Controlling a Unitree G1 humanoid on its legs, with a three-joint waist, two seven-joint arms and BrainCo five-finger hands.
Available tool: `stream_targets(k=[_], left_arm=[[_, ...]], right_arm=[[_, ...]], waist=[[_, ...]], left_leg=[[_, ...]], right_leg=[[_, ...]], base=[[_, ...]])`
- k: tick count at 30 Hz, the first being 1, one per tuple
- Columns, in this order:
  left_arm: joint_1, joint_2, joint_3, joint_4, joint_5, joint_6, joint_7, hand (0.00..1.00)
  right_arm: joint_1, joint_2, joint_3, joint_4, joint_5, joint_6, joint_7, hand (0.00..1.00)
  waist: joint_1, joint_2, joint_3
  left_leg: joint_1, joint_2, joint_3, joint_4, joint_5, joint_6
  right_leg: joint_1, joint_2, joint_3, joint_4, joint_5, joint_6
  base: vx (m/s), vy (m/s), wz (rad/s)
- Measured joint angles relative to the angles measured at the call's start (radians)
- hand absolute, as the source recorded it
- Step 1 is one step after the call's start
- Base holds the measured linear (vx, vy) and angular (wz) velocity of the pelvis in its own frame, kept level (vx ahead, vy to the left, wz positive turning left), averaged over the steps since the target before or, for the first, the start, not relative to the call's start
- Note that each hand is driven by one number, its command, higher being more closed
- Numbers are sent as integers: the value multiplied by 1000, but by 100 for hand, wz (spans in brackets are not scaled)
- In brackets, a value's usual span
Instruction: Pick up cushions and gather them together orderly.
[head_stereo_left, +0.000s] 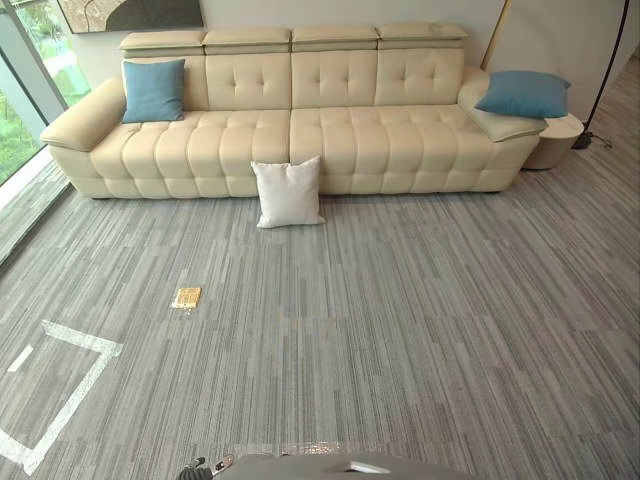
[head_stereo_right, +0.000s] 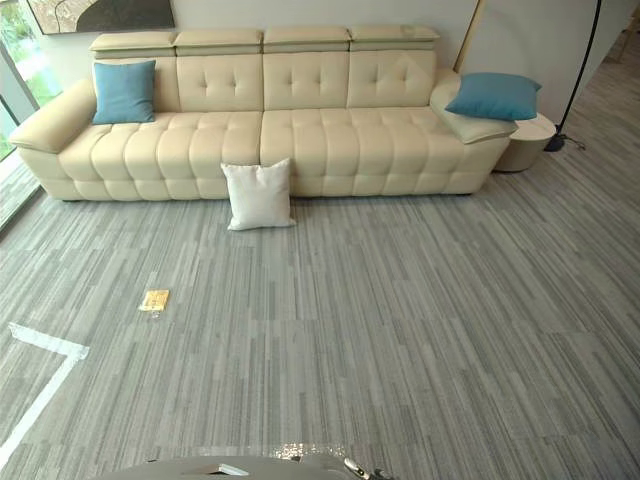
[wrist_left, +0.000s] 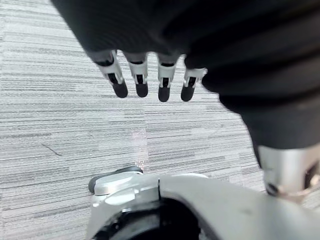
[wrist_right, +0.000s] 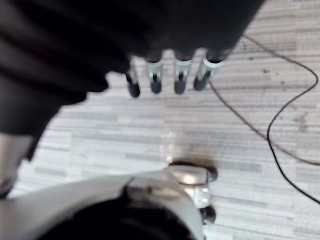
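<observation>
Long cream tufted sofa (head_stereo_left: 290, 130) against a pale wall (head_stereo_left: 260, 12), with a dark picture (head_stereo_left: 130, 12) hanging above its left end. The floor (head_stereo_left: 420, 330) is grey striped carpet all over. Big window (head_stereo_left: 12, 130) on the left, greenery outside, daylight coming in. There's a round cream side table (head_stereo_left: 557, 140) just beside the sofa's right arm and a black lamp (head_stereo_left: 583, 141) near it. White tape (head_stereo_left: 75, 385) marks a corner lower left, with a small brass plate (head_stereo_left: 186, 297) nearby.

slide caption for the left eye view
White cushion propped against cream sofa; left blue cushion on seat, right blue cushion on armrest.
</observation>
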Motion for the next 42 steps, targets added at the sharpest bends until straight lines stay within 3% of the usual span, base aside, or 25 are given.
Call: stream_targets(k=[14, 27, 31, 34, 37, 39, 41, 42], left_arm=[[-53, -13, 30, 17, 2, -9, -1, 0], [-59, -11, 29, 17, 3, -9, -1, 0], [-63, -7, 26, 15, 3, -10, -2, 0], [-72, 2, 18, 14, 3, -10, -4, 0], [-79, 2, 12, 11, 3, -10, -5, 0], [-81, -5, -14, 5, 3, -10, -5, 0], [-95, 3, -20, 3, 6, -10, -4, 0], [-103, 5, -18, 1, 10, -10, -3, 0]], right_arm=[[-97, 8, -40, 27, -11, 0, 1, 0], [-108, 9, -33, 25, -13, 0, 1, 0], [-117, 9, -31, 25, -14, 0, 1, 0], [-129, 19, -31, 22, -14, 1, 1, 0], [-137, 28, -30, 8, -31, 0, 1, 0], [-138, 37, -30, -24, -33, -4, 2, 0], [-138, 46, -17, -62, -32, -17, 2, 0], [-143, 47, -9, -65, -32, -20, 2, 0]], waist=[[2, 7, 37], [7, 1, 50], [12, -5, 54], [17, -12, 61], [28, 1, 72], [28, 19, 87], [25, 16, 98], [27, 7, 105]], left_leg=[[66, -7, -6, -51, 4, 1], [62, -10, -7, -71, 13, 2], [39, -10, -2, -70, 5, 9], [-14, -7, 7, 10, -49, 12], [-59, 14, 29, 142, -146, 23], [-56, 32, 33, 195, -182, 40], [-30, 23, 26, 226, -215, 54], [-4, 21, 20, 232, -232, 54]], right_leg=[[69, -1, -25, -55, 4, 24], [67, 0, -29, -75, 7, 21], [43, -1, -24, -76, 7, 21], [14, -5, -17, -49, -5, 38], [-44, -10, -15, 97, -77, 80], [-129, -19, -38, 335, -133, 103], [-275, -88, -103, 686, -185, 71], [-300, -108, -111, 768, -216, 75]], base=[[21, 6, 1], [-32, 1, 1], [-2, 9, -3], [20, 33, -10], [50, 51, -23], [57, 74, -9], [192, 85, 11], [212, 49, 12]])
